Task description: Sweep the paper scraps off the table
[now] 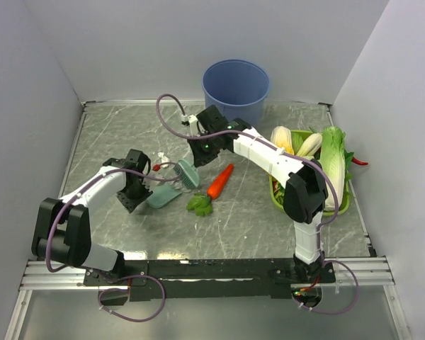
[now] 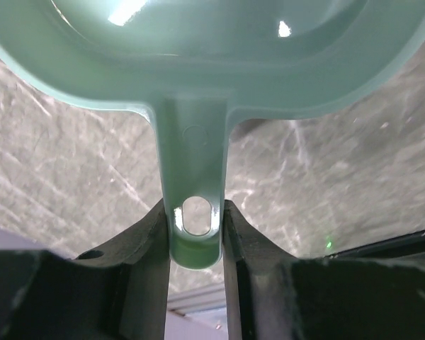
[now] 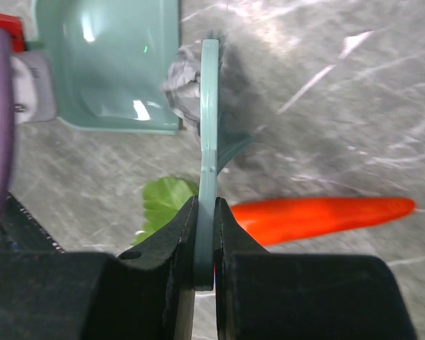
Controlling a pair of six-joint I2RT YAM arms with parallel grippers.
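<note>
Teal dustpan (image 1: pixel 163 197), handle clamped tight in the left gripper (image 2: pixel 196 212), sits low on the table (image 1: pixel 248 219), seemingly to catch debris. Matching brush (image 3: pixel 210 106), pinched edgewise by the right gripper (image 3: pixel 205 212), stands against a grey paper scrap (image 3: pixel 180 81) at the pan's mouth. Carrot (image 3: pixel 319 212) lies just beside.

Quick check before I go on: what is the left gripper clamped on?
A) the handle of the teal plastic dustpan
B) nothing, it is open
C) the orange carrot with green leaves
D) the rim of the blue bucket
A: in the left wrist view the left gripper is shut on the teal plastic dustpan by its handle, with a finger on either side.
</note>
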